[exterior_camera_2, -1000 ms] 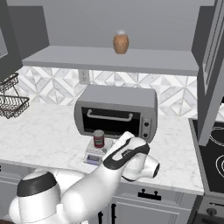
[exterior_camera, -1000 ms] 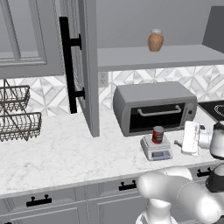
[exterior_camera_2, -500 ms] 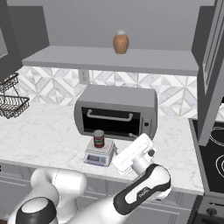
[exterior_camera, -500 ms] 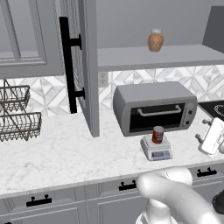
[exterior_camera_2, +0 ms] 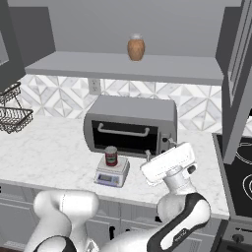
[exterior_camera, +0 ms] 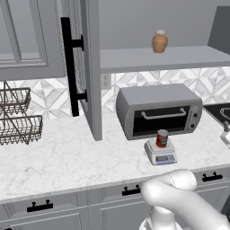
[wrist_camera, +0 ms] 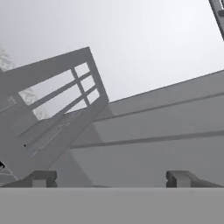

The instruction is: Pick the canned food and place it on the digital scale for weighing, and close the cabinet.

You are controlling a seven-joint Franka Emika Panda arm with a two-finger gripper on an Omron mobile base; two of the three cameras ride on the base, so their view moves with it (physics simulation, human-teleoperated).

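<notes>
On the near edge of the counter (exterior_camera_2: 44, 157) the can (exterior_camera_2: 111, 156) stands upright on the scale (exterior_camera_2: 112, 173), just in front of the toaster oven (exterior_camera_2: 130, 126) — so that half of the job looks done. The gripper (wrist_camera: 109, 178) is empty, its fingers (wrist_camera: 41, 178) spread wide, and the hand (exterior_camera_2: 169, 164) sits to the right of the scale, well apart from the can, tilted upward toward the cupboards.

What remains, as I judge it, is shutting the cabinet (exterior_camera: 87, 67), whose door stands edge-on to the counter with its long black handle (exterior_camera: 70, 67) facing left. A second door (exterior_camera_2: 238, 83) also hangs open at the right, nearer the hand. To do this well, lift clear of the can before swinging, meet the door's flat face near its free edge rather than the handle, and push smoothly through the hinge arc — a closed or narrowed gripper would press more firmly than spread fingers. Beyond, the brown jar (exterior_camera: 159, 41) on the shelf should be left alone
</notes>
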